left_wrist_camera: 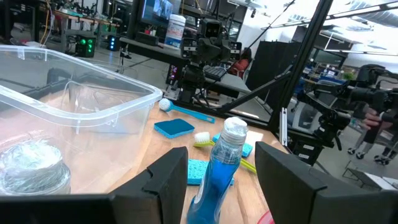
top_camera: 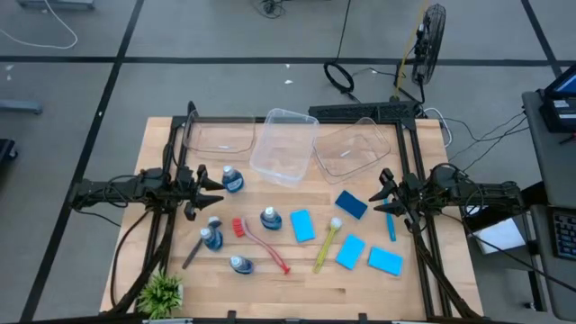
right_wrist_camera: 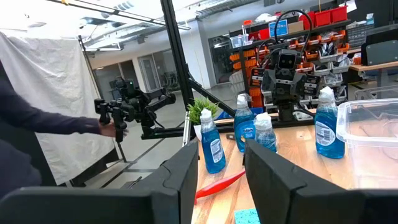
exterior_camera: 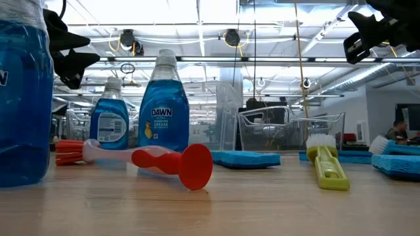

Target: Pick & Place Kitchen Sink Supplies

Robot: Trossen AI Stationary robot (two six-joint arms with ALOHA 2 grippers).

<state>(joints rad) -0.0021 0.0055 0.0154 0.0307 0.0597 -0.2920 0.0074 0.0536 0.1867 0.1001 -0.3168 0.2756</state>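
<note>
Both arms hover above the wooden table (top_camera: 297, 288) and hold nothing. My left gripper (top_camera: 214, 187) stands open at the left, pointing level toward the middle; a bottle (top_camera: 232, 178) stands upright just ahead of it. My right gripper (top_camera: 385, 191) stands open at the right, beside a dark blue sponge (top_camera: 351, 204). Between them are upright bottles of blue liquid (top_camera: 270, 218) (top_camera: 211, 236) (top_camera: 240, 264), flat blue sponges (top_camera: 302, 225) (top_camera: 350, 252) (top_camera: 385, 261), and a red brush (top_camera: 261, 243), a yellow brush (top_camera: 326, 243), a blue brush (top_camera: 390, 225) and a grey brush (top_camera: 193, 252) lying flat.
Three clear plastic bins (top_camera: 216, 135) (top_camera: 285, 144) (top_camera: 351, 148) sit along the far side of the table. A small green plant (top_camera: 162, 292) stands at the near left corner. Bare wood lies along the near edge. A person's arm (right_wrist_camera: 43, 124) shows beyond the table.
</note>
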